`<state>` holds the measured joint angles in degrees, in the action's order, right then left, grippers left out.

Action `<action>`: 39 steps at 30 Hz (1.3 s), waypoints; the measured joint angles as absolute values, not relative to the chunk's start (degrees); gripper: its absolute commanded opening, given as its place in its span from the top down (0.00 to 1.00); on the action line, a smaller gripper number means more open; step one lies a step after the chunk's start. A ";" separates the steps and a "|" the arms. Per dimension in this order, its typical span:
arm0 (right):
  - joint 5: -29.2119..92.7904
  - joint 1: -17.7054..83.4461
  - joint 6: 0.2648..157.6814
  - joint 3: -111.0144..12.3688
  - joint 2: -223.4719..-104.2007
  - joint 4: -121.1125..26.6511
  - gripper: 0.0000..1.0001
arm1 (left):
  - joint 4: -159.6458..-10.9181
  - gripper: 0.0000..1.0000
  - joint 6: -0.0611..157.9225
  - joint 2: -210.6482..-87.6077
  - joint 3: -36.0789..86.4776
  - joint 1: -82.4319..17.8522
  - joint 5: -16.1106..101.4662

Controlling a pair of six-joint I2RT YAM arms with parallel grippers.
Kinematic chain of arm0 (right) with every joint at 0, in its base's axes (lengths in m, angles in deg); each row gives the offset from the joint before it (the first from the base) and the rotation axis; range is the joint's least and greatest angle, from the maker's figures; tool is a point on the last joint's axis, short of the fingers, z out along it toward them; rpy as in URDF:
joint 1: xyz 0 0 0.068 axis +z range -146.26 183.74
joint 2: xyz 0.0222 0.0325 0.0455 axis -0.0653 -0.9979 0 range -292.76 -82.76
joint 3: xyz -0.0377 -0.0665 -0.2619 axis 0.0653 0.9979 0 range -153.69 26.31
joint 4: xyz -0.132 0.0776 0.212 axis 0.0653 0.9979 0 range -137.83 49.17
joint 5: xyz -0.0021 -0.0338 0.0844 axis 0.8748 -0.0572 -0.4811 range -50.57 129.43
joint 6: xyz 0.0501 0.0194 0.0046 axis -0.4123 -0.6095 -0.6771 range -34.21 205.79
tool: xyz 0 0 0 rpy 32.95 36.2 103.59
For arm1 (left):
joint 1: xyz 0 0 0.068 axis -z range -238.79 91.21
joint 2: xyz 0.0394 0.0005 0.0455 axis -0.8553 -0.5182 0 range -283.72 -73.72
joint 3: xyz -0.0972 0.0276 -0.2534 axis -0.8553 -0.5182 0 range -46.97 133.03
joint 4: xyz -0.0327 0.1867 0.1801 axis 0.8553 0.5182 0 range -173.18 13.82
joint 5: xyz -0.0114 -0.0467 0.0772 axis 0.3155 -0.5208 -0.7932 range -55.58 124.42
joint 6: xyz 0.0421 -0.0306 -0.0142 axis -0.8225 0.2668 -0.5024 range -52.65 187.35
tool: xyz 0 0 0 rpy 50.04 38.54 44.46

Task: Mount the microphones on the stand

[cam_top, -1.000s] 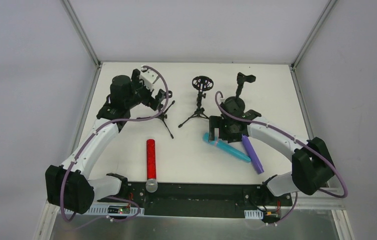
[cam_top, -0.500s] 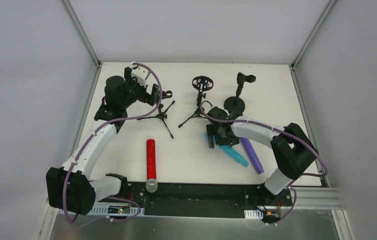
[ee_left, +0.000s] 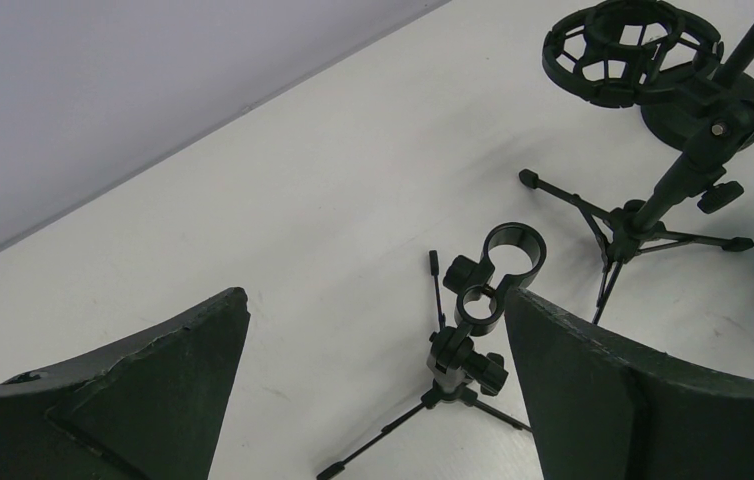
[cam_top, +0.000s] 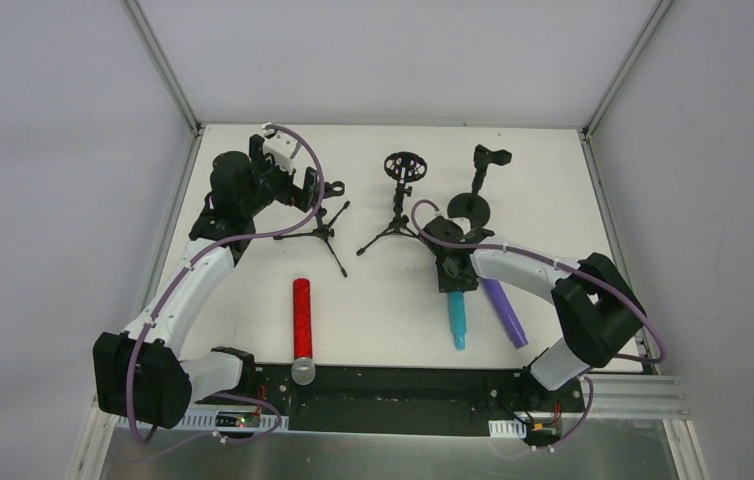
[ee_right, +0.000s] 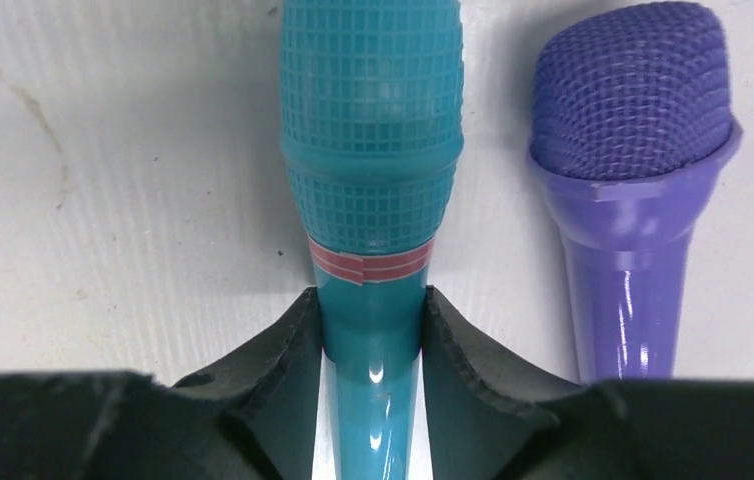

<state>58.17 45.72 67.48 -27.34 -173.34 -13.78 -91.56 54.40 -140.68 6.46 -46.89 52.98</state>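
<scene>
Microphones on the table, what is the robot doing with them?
The robot is working on getting microphones onto stands. Its right claw grips the cyan microphone just below its pink ring, and the purple microphone lies right beside it. The left claw hangs open above the small tripod stand. The red microphone lies apart, untouched. No microphone is on a stand yet.
</scene>
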 measured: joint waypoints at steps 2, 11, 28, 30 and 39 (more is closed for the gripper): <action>58.26 45.02 66.98 -27.34 -173.34 -13.67 0.77 | -91.56 0.01 54.42 -140.68 6.46 -46.89 52.98; 58.70 40.15 65.84 -27.36 -173.34 -12.78 0.77 | -91.56 0.01 54.42 -140.90 6.46 -46.89 52.98; 58.50 36.98 65.91 -32.32 -170.98 -10.02 0.17 | -91.56 0.01 54.38 -141.21 6.46 -46.91 52.94; 58.50 36.98 65.97 -33.11 -170.94 -9.76 0.15 | -91.54 0.01 54.38 -141.25 6.46 -46.91 52.94; 57.12 36.98 66.39 -34.53 -169.80 -8.80 0.05 | -91.54 0.01 54.38 -141.25 6.46 -46.91 52.90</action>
<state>57.12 36.98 66.39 -34.53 -169.80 -8.80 -91.54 54.38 -141.25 6.46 -46.91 52.90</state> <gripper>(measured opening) 0.916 0.990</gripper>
